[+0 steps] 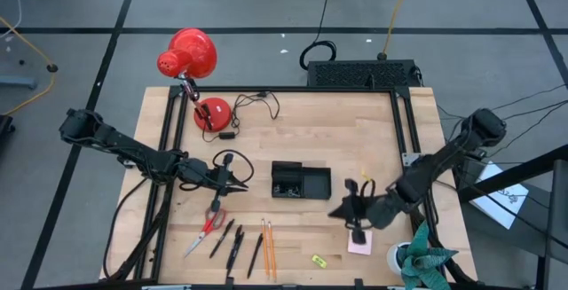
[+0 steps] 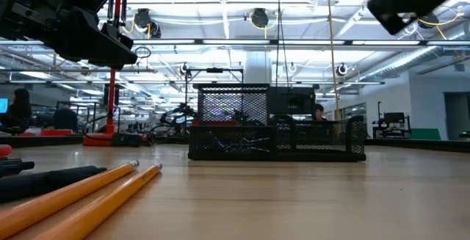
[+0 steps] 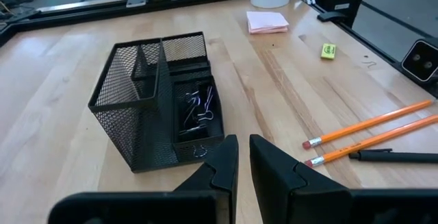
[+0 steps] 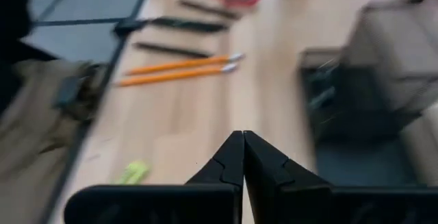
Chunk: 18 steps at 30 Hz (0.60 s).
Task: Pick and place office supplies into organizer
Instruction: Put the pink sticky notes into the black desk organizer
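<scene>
The black mesh organizer (image 1: 300, 181) stands mid-table, with binder clips (image 3: 195, 111) in one compartment. Near the front edge lie red-handled scissors (image 1: 207, 230), black pens (image 1: 229, 241), two orange pencils (image 1: 267, 246), a small yellow piece (image 1: 319, 260) and a pink sticky-note pad (image 1: 359, 246). My left gripper (image 1: 241, 186) hovers just left of the organizer, pointing at it; its fingers (image 3: 226, 162) stand a narrow gap apart with nothing between them. My right gripper (image 1: 335, 212) hangs shut and empty above the table, right of the organizer and near the pad, its fingertips meeting in the right wrist view (image 4: 243, 136).
A red desk lamp (image 1: 188, 55) with its round base (image 1: 211, 113) and cord stands at the far left. A black box with cables (image 1: 359, 74) sits beyond the far edge. A white cup with a plant (image 1: 410, 259) stands at the near right corner.
</scene>
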Available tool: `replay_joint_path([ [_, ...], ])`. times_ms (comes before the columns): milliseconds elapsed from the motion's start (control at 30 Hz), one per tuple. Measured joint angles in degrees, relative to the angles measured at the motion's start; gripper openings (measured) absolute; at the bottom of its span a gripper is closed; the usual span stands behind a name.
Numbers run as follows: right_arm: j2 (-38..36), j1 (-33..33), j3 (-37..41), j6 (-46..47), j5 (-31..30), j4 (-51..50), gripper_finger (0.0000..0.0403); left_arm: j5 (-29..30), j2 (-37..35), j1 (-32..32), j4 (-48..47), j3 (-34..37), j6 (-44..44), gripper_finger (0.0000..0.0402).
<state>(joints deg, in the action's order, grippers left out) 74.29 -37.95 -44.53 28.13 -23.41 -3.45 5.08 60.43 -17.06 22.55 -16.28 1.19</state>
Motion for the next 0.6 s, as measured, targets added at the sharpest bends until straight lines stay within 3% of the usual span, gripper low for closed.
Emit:
replay_joint_path([
  [133, 2.62, -2.85, -2.33, 3.61, 6.94, -6.07, 0.0, 0.02, 0.02, 0.0, -0.02, 0.0, 0.03, 0.0047],
  [300, 3.06, -5.34, -3.85, 12.87, 8.66, -20.45, 0.0, 0.56, 0.02, 0.0, -0.02, 0.0, 0.37, 0.0047],
  [433, 3.01, -5.29, -3.85, 18.22, 12.19, -22.02, 0.0014, 0.57, 0.01, 0.0, -0.03, 0.0, 0.15, 0.0047],
  [600, 3.01, -5.29, -3.85, 20.65, 15.91, -21.3, 0.0069, 0.57, 0.02, 0.0, -0.02, 0.0, -0.2, 0.0047],
])
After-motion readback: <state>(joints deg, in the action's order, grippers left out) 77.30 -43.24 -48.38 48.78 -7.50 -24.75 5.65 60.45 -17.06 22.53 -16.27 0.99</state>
